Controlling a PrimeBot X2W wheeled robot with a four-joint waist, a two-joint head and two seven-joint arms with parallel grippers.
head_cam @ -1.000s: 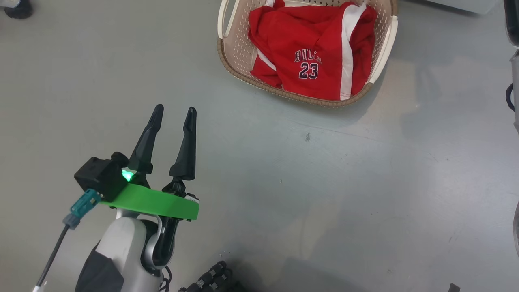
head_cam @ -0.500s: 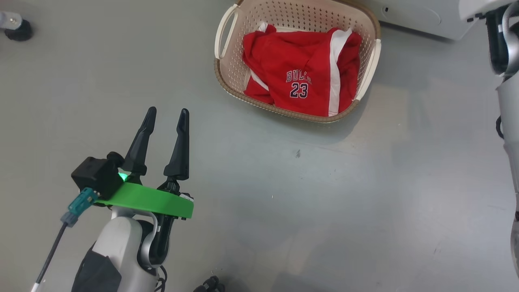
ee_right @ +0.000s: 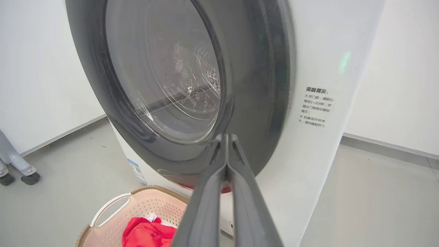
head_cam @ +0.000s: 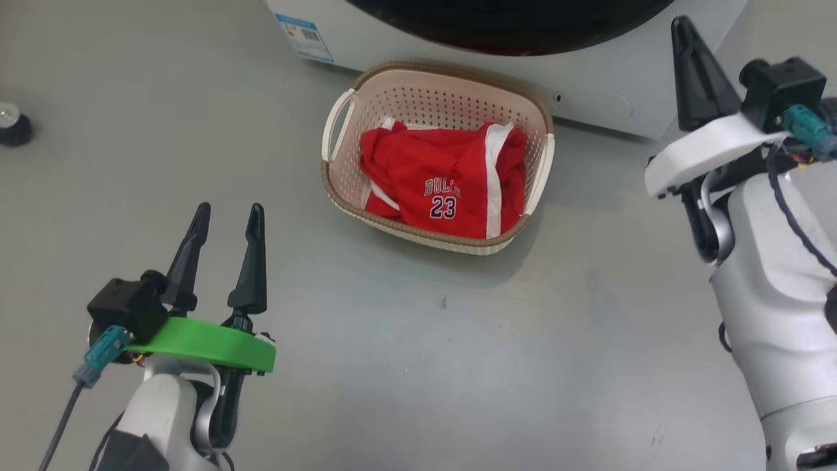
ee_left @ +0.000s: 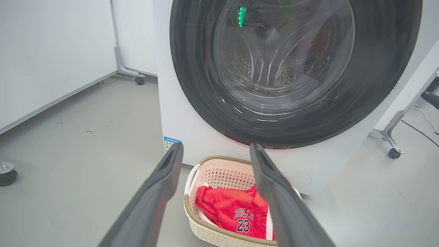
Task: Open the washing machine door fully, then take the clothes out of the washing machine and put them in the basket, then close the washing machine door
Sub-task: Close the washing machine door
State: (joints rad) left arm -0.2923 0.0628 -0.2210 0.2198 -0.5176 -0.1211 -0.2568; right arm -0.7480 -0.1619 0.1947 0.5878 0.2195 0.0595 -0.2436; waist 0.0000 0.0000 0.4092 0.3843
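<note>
While one basket (head_cam: 418, 235) holding the clothes (head_cam: 451, 176) sits just before the washing machine (head_cam: 588, 85), the head view has the left tool (head_cam: 230, 209) spread apart and the right tool (head_cam: 681, 29) pressed together, both empty. From the left wrist, the washing machine door (ee_left: 192, 85) lies shut, three casters (ee_left: 139, 80) around. From the right wrist, one sticker (ee_right: 315, 106) marks the machine's side.

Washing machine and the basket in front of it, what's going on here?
A two-armed robot is moving up to the washing machine, with the laundry still in the basket. The red clothes lie in the basket on the floor before the washing machine, whose door looks shut. The left gripper hovers open and empty above the floor; the right gripper is shut on nothing, raised near the machine's front.
</note>
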